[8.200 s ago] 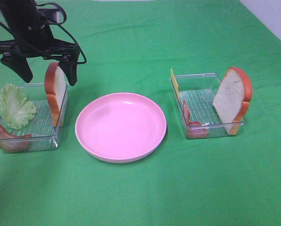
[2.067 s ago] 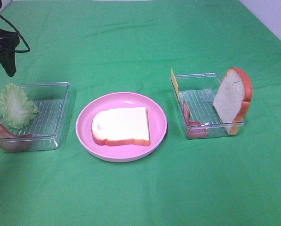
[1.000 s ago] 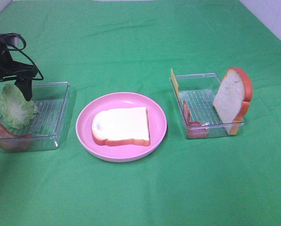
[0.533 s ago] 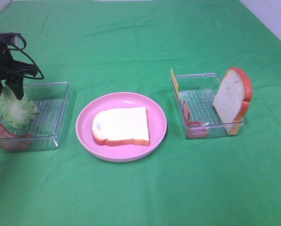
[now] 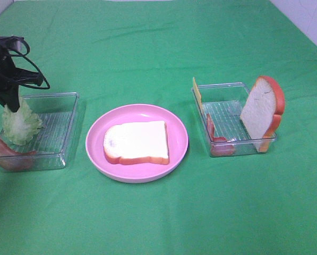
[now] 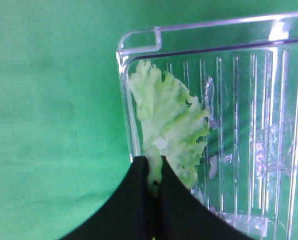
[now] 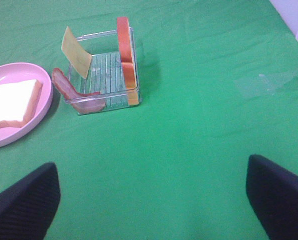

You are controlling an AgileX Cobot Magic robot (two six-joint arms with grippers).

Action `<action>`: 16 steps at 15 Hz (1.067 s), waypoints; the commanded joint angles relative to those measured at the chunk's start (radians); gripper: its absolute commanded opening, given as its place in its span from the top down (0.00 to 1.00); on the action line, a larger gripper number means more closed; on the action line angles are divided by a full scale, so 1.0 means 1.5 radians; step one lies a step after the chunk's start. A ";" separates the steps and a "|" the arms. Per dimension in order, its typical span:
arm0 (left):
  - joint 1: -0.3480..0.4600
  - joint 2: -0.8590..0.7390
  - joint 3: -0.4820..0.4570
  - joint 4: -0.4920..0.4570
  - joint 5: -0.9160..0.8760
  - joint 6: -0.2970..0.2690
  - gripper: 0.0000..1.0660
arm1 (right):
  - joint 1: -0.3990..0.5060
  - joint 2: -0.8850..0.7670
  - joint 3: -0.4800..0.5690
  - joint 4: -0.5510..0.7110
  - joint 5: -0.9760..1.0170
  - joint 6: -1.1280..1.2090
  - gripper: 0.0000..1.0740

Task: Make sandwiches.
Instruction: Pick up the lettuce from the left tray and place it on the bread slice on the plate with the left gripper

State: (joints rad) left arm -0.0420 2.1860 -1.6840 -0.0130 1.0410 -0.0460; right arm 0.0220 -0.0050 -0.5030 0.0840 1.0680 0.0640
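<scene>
One white bread slice (image 5: 137,142) with an orange-brown crust lies flat on the round pink plate (image 5: 142,112). My left gripper (image 5: 9,101) is shut on the upper edge of the pale green lettuce leaf (image 5: 21,125) in the left clear tray (image 5: 57,127). The left wrist view shows its fingertips (image 6: 153,172) pinching the lettuce leaf (image 6: 168,115) at the tray's corner. A bacon strip (image 5: 1,151) leans at that tray's front. The right tray (image 5: 227,114) holds an upright bread slice (image 5: 262,114), yellow cheese (image 5: 197,93) and bacon (image 5: 214,135). My right gripper (image 7: 153,200) hangs open and empty, well away from the right tray.
Green cloth covers the whole table. The plate sits between the two trays. A patch of clear tape or film (image 7: 268,82) lies on the cloth at the right of the right wrist view. A white wall edge shows at the far right corner.
My left gripper has shut on the top of the lettuce leaf, which now looks pinched and narrower. Plate, bread and right tray are unchanged.
</scene>
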 commanded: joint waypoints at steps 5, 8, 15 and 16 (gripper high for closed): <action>-0.008 -0.119 0.000 -0.065 -0.001 0.002 1.00 | -0.001 -0.009 0.001 0.000 -0.009 -0.011 0.10; -0.043 -0.179 0.000 -0.115 -0.002 0.019 1.00 | -0.001 -0.009 0.001 0.000 -0.009 -0.011 0.10; -0.163 -0.191 0.000 -0.350 0.002 0.141 1.00 | -0.001 -0.009 0.001 0.000 -0.009 -0.011 0.10; -0.177 -0.183 0.000 -0.373 0.001 0.155 1.00 | -0.001 -0.009 0.001 0.000 -0.009 -0.011 0.10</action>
State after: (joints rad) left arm -0.3230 1.9230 -1.6840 -0.5750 1.0450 0.1860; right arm 0.0220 -0.0050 -0.5030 0.0840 1.0680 0.0640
